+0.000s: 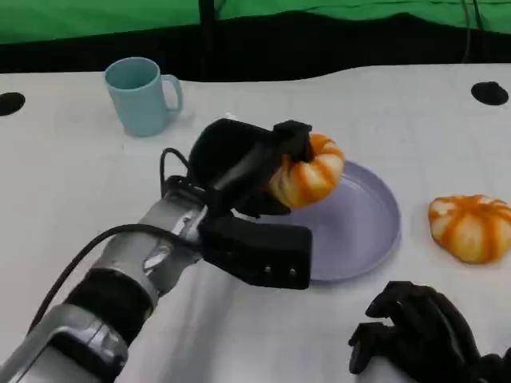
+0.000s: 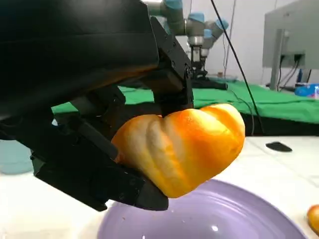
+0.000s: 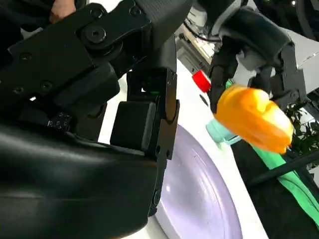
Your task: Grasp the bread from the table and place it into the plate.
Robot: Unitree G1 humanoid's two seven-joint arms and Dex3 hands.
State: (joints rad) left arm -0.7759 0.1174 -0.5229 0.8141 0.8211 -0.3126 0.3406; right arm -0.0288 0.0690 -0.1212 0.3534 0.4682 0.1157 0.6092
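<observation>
Fingers point(image 2: 169, 84) of the left hand point(image 1: 247, 171) clamped the bread roll point(image 1: 307, 171), holding it up over the left rim of the lavender plate point(image 1: 363, 231). Off to the right, a second roll point(image 1: 473, 227) lay on the white tabletop point(image 1: 72, 183). Down by the near edge sat the right hand point(image 1: 419, 335), fingers curled in, holding nothing.

I'm looking into a robotics lab: behind my white desk point(image 1: 72, 183) hangs a green backdrop point(image 1: 96, 16), and beyond it stand another jointed robot arm point(image 2: 192, 25) and a computer monitor point(image 2: 291, 42).
</observation>
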